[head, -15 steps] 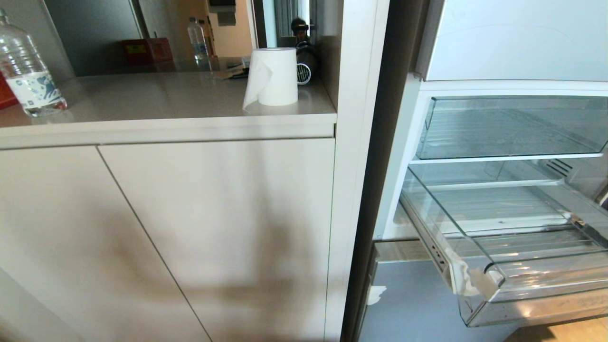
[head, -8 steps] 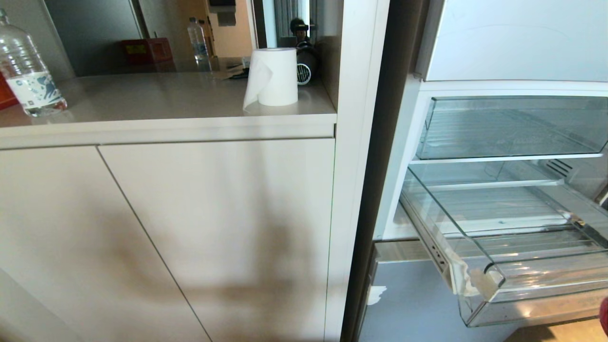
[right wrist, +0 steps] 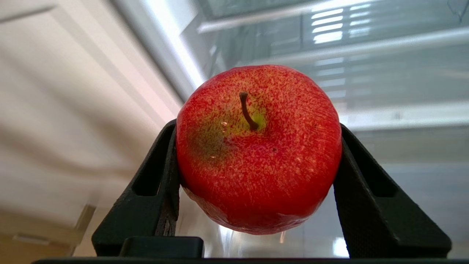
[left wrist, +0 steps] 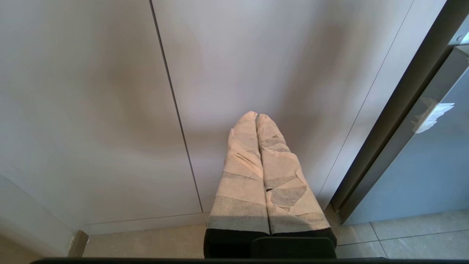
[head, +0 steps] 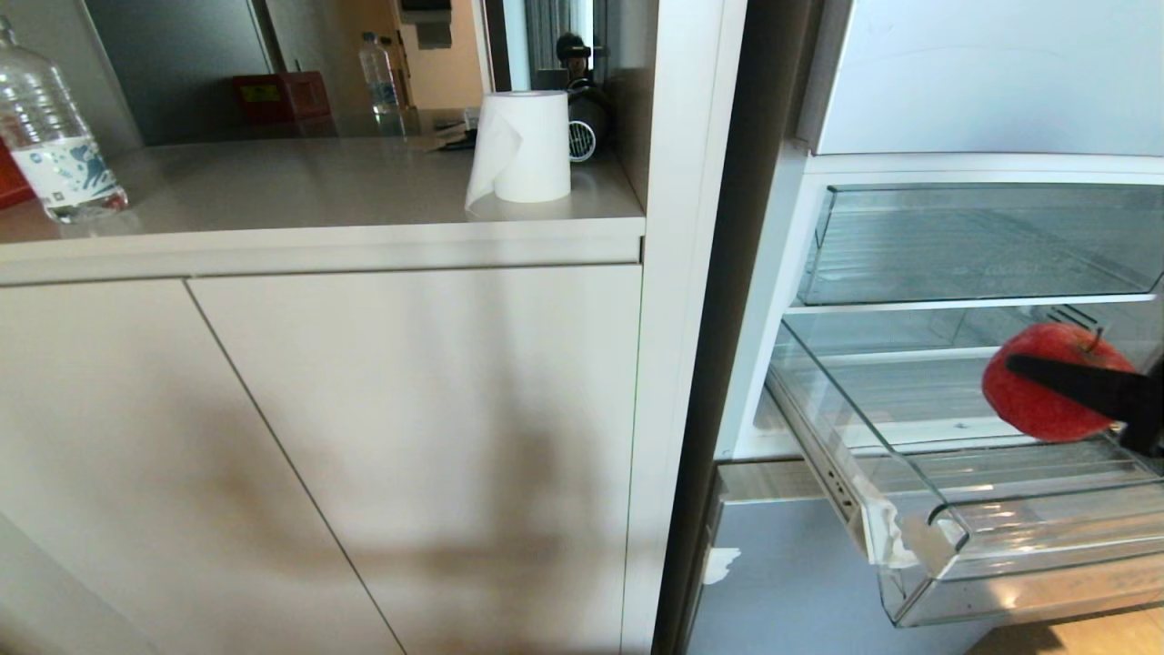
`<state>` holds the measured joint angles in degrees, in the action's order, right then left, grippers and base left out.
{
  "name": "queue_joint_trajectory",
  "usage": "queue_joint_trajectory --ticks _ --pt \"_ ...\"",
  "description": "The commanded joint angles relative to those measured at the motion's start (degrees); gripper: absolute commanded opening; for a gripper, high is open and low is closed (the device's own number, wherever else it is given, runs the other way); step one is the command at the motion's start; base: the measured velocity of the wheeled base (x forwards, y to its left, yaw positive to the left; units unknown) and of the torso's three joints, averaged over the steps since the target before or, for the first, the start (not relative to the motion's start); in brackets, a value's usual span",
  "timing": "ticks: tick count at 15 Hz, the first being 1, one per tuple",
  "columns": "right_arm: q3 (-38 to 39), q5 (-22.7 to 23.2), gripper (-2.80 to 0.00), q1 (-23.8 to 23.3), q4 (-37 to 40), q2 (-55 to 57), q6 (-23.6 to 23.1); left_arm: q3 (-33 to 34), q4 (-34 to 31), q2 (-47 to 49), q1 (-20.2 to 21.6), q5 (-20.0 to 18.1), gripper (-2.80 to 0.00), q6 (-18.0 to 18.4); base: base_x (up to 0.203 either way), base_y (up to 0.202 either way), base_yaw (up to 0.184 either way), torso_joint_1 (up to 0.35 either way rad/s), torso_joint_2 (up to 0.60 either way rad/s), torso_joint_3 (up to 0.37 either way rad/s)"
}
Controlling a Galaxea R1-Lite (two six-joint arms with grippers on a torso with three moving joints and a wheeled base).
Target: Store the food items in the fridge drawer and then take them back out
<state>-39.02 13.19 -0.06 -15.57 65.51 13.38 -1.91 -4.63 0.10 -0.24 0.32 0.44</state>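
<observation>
Storing phase, early by my read: my right end effector is clamped on one apple, carried in the air above the pulled-out fridge drawer, not yet set down; the drawer looks bare inside, so the drop-in and the whole take-back-out are left. My left end effector hangs low in front of the cabinet doors with its taped fingers pressed together, holding nothing. Count: one apple, one open drawer with one clear bin above it; on the worktop, one paper roll and one water bottle.
</observation>
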Motion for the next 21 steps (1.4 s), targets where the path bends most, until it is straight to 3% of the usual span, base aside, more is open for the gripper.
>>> queue_joint_trajectory --ticks 1,4,16,21 --pt "-5.11 0.06 -2.8 -1.03 -1.85 13.8 0.08 -0.03 -0.03 0.08 -0.03 0.03 -2.8 0.0 0.0 0.0 0.0 0.0 0.0 0.0" --pt "-10.47 -0.89 -2.8 -1.83 -3.67 20.8 -0.46 -0.03 -0.03 0.08 -0.03 0.03 -2.8 0.0 0.0 0.0 0.0 0.0 0.0 0.0" --pt "-10.7 -2.2 -2.8 -2.75 -4.16 33.12 -0.37 -0.03 -0.03 0.08 -0.03 0.03 -2.8 0.0 0.0 0.0 0.0 0.0 0.0 0.0" --pt "-11.25 -3.77 -2.8 -2.67 -8.06 37.18 -0.31 -0.03 -0.03 0.08 -0.03 0.03 -2.8 0.0 0.0 0.0 0.0 0.0 0.0 0.0"
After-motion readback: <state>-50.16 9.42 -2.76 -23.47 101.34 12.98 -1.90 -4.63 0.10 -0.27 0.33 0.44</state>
